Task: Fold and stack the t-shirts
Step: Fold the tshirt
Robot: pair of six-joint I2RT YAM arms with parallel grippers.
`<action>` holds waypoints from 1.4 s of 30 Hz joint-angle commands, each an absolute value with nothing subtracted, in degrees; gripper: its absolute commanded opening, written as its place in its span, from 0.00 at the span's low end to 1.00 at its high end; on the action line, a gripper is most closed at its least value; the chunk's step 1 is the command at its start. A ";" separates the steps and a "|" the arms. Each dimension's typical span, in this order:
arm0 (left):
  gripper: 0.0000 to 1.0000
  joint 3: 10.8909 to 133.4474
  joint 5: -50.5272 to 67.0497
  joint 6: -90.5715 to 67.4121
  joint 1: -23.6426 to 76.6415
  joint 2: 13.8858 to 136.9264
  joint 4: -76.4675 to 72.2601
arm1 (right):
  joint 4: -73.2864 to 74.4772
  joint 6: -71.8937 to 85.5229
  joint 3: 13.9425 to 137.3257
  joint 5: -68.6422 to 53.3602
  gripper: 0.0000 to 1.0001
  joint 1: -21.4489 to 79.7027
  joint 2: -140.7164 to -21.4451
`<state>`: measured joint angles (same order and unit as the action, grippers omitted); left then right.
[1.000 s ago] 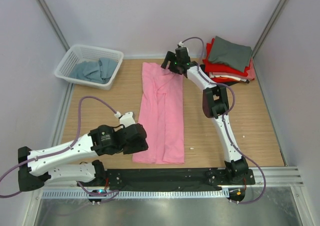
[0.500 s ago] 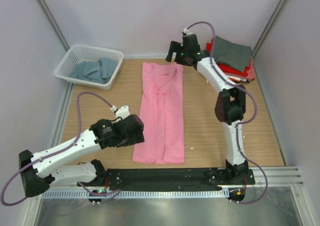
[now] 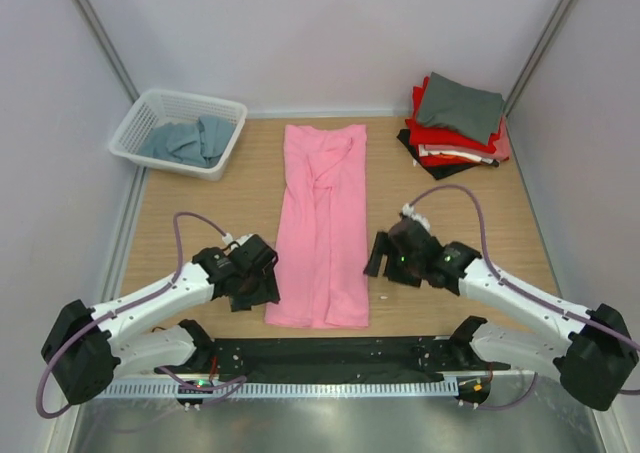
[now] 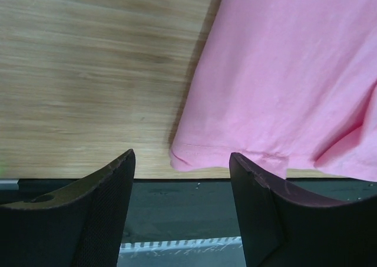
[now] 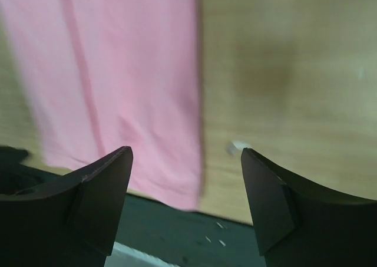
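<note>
A pink t-shirt (image 3: 325,223), folded lengthwise into a long strip, lies flat in the middle of the table. My left gripper (image 3: 262,289) hovers open at its near left corner. In the left wrist view that corner of the pink t-shirt (image 4: 277,72) sits just beyond the open left gripper (image 4: 181,158). My right gripper (image 3: 379,259) is open beside the strip's near right edge. The right wrist view shows the pink t-shirt (image 5: 118,72) above the empty right gripper (image 5: 185,154). Folded grey, red and black t-shirts (image 3: 455,123) are stacked at the back right.
A white lattice basket (image 3: 140,123) at the back left holds a crumpled grey-blue t-shirt (image 3: 188,141). A black strip (image 3: 330,353) runs along the table's near edge. A small white speck (image 3: 384,297) lies on the wood right of the pink strip.
The right arm has swung from the pink shirt's far end back to its near right edge. The left gripper has shifted down toward the near left corner.
</note>
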<state>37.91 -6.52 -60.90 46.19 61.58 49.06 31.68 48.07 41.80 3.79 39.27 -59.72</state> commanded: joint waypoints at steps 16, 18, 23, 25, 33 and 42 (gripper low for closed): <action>0.63 25.93 -2.29 -65.83 45.88 54.40 41.13 | 23.91 73.56 24.35 6.68 0.52 60.38 -58.88; 0.63 25.49 -2.11 -66.09 45.79 54.49 40.52 | 22.51 74.26 23.38 6.59 0.47 61.43 -59.85; 0.60 24.17 -1.58 -66.88 45.79 54.32 39.11 | 19.69 75.32 21.62 6.24 0.37 62.49 -61.52; 0.59 23.91 -1.41 -66.88 45.79 54.23 38.85 | 19.34 75.32 21.45 6.24 0.35 62.75 -61.96; 0.46 21.19 -0.27 -67.94 45.88 51.51 37.09 | 19.16 75.32 20.83 6.77 0.21 62.84 -62.05; 0.05 21.00 -0.70 -68.03 46.75 48.78 34.63 | 23.99 75.15 20.48 9.22 0.02 62.84 -57.31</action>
<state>20.91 -0.34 -68.07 46.11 49.87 36.53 20.01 75.18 21.06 5.80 62.52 -59.57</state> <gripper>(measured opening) 0.086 0.085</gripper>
